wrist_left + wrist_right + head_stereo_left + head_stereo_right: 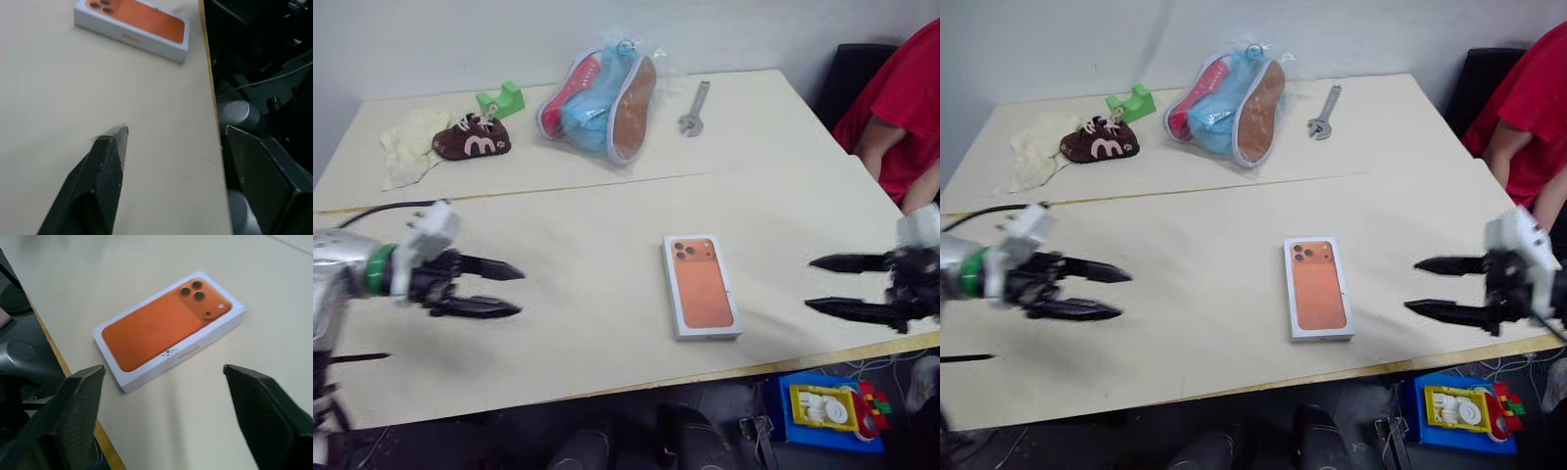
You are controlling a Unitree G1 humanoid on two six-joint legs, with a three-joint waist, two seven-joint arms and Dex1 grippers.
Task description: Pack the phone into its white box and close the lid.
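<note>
left gripper (499,289) and right gripper (832,284) both spread wide, empty, flanking closed white box (701,286) near front edge of table (558,333). lid (161,325) on, phone print up; phone presumably inside. task looks done, arms clear. far edge: bagged shoes (599,93), wrench (695,108).
</note>
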